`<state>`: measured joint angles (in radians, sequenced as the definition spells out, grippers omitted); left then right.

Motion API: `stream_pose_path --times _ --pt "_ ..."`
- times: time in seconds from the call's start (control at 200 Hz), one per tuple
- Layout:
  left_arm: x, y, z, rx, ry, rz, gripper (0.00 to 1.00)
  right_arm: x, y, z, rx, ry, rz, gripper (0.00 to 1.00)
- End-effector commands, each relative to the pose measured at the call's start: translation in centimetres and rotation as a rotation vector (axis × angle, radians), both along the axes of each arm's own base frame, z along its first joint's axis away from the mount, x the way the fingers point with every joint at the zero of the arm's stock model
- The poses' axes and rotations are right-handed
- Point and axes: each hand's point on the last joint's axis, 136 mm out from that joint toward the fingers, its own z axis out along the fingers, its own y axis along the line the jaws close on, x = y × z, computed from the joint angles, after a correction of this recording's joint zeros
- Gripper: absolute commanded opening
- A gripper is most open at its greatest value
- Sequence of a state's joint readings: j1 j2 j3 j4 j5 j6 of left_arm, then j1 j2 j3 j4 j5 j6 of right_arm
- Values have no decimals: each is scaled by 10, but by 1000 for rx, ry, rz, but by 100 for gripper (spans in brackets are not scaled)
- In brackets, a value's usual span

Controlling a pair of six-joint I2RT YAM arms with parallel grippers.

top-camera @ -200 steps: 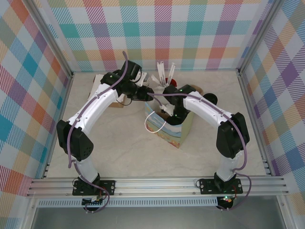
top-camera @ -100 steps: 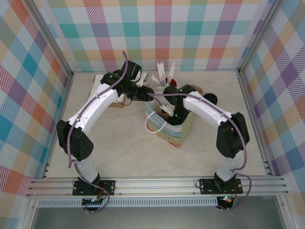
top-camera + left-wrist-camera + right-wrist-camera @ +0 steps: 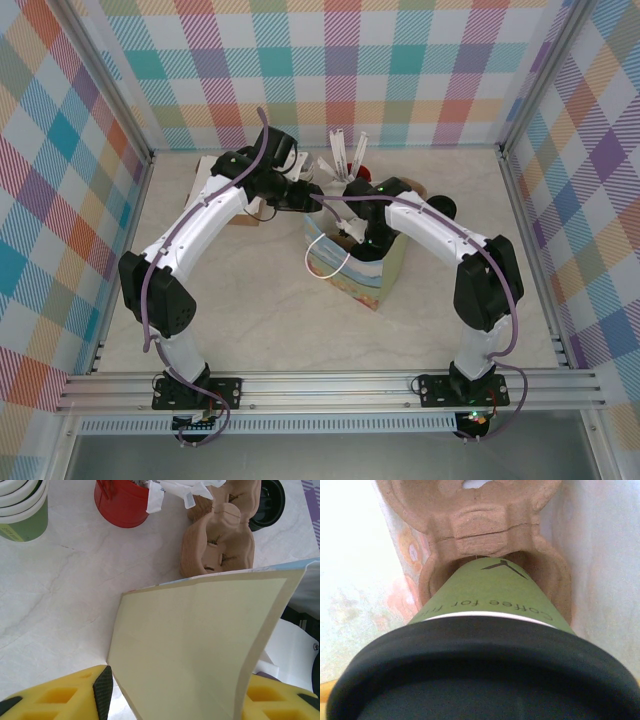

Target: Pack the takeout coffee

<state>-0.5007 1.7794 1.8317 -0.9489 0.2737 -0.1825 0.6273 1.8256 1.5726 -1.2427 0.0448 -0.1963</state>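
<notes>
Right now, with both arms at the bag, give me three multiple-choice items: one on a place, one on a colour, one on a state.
1. Where is the base of the takeout coffee? A on the bare table; B in a pocket of the cardboard carrier; C on a saucer.
2. What colour is its lid? A white; B red; C black.
3. How is the paper bag? A upright, mouth open; B flat and folded; C tipped on its side.
Answers: 1 B, the right wrist view shows the green base entering the carrier's pocket; 2 C, the rim is plainly black; 3 A, the top view shows it standing open.
</notes>
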Motion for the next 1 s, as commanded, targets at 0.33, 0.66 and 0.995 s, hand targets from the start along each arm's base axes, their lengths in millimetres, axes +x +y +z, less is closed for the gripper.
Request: stream_pose_path --times 0.33,0.66,0.995 --pt "3 7 5 13 -2 17 54 5 -4 -17 -7 12 0 84" --pt "3 7 5 16 -1 17 54 4 -5 -28 -13 34 -2 84" --pt "3 8 3 21 3 20 55 6 0 -38 13 42 -5 84"
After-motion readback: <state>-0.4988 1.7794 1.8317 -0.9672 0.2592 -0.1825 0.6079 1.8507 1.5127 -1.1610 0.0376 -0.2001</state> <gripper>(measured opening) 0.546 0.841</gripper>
